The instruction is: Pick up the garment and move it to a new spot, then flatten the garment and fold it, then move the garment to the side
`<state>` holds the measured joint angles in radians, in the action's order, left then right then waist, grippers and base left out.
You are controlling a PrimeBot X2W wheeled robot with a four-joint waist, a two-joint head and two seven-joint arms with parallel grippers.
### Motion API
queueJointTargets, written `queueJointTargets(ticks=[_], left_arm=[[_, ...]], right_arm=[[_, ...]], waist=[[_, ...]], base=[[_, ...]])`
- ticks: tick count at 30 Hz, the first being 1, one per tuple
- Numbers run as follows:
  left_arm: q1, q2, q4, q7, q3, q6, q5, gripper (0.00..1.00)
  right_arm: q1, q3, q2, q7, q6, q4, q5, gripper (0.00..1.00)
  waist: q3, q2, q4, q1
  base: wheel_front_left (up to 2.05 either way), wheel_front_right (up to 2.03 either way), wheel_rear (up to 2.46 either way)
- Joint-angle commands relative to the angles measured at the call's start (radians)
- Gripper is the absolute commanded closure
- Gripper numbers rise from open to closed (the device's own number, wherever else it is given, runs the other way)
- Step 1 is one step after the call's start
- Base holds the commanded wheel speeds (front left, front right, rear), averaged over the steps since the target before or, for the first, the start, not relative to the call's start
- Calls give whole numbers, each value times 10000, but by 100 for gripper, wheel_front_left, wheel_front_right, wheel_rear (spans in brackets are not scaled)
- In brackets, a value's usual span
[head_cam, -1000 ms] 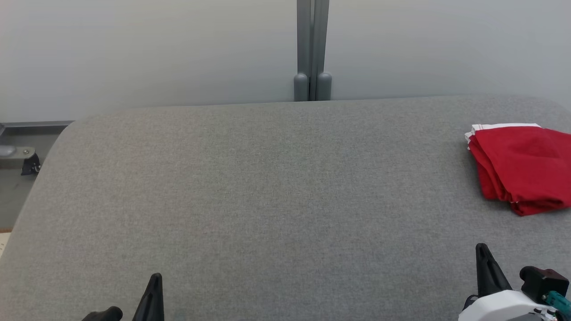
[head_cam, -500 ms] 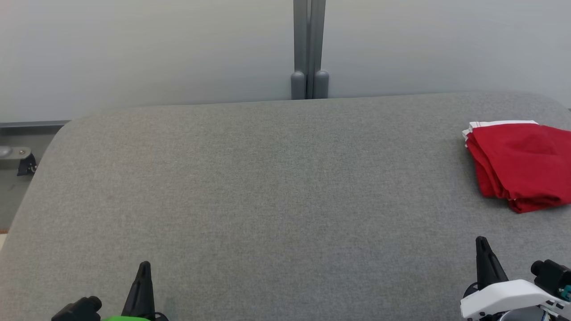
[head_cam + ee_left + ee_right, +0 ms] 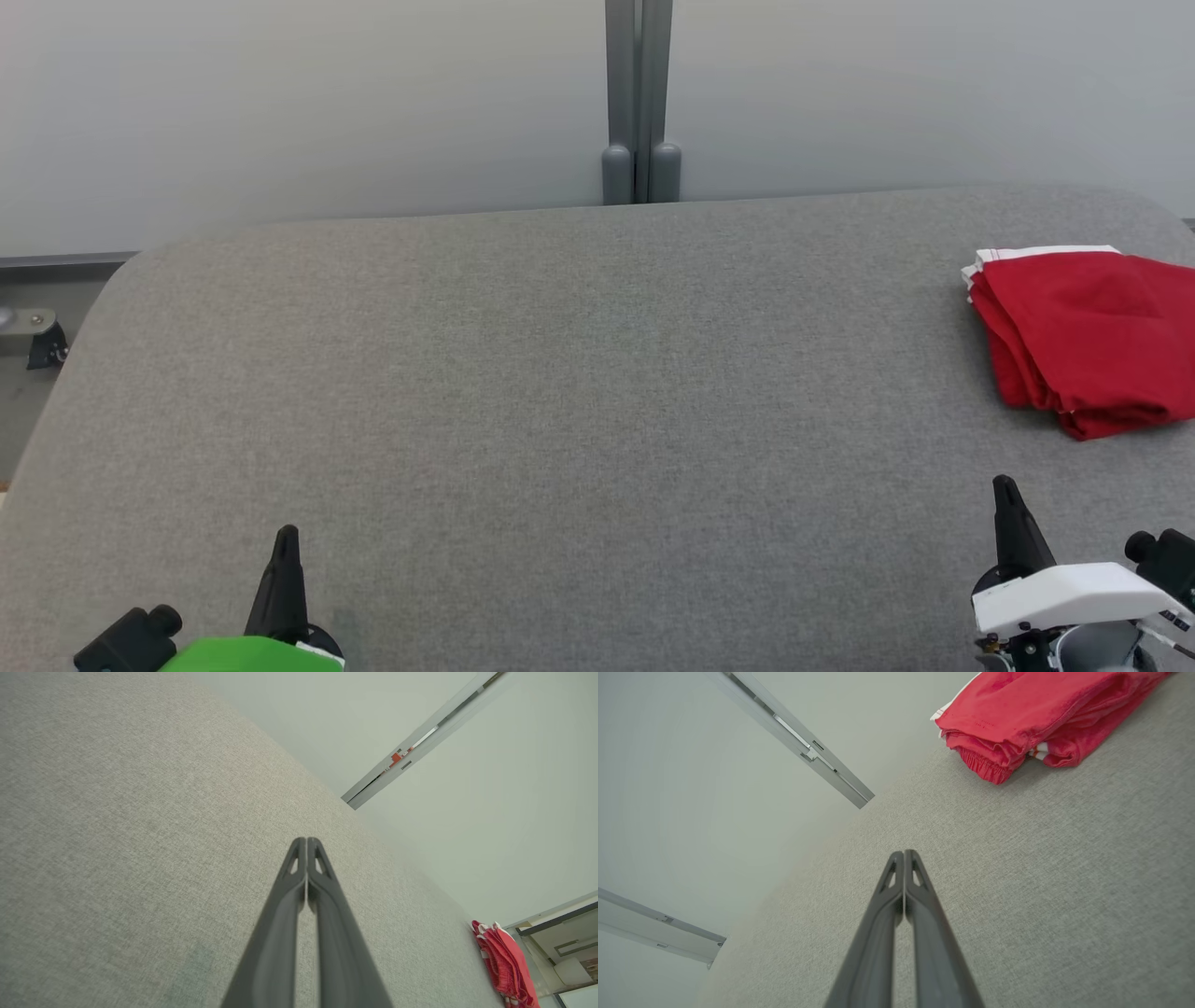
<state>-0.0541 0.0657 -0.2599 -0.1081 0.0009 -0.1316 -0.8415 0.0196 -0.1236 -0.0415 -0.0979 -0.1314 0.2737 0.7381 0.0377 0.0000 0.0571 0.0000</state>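
1. At the bottom left of my head view, the left gripper (image 3: 286,539) hangs over the near part of the grey fabric-covered table (image 3: 560,373). Its two dark fingers are pressed together and grip nothing. A green cover (image 3: 238,651) sits on the wrist behind it.
2. At the bottom right, the right gripper (image 3: 1005,487) points up the view in the same way. Its fingers are also closed tip to tip and empty, and a white housing (image 3: 1064,590) lies behind them. In its wrist view I see the tips meeting well above the cloth surface.
3. Farther out on my right, the red garment (image 3: 1088,336) lies folded in a thick stack near the table's right edge, well apart from both grippers. White trim shows along its far edge. From the right wrist I can see a gathered, ribbed hem on the nearest fold.
4. Beyond the table's far edge stands a pale wall, with a grey vertical post (image 3: 639,93) near the middle.
5. At the far left, below the table's rounded corner, I see a small metal bracket (image 3: 37,334).
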Motion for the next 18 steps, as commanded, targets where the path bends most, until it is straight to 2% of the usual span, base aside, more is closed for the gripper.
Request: queueJointTargets(ticks=[1,18], left_arm=[[312,13,144,73,89,5,-342,100],[683,-7,162,623,338,7,-2285,100]], right_arm=[[-270,-4,-69,77,3,-161,357,100],[-568,22,-80,618,4,-208,2548,100]], waist=[[-7,0,-10,0],[-86,0,-120,0]], base=[[0,0,0],[0,0,0]])
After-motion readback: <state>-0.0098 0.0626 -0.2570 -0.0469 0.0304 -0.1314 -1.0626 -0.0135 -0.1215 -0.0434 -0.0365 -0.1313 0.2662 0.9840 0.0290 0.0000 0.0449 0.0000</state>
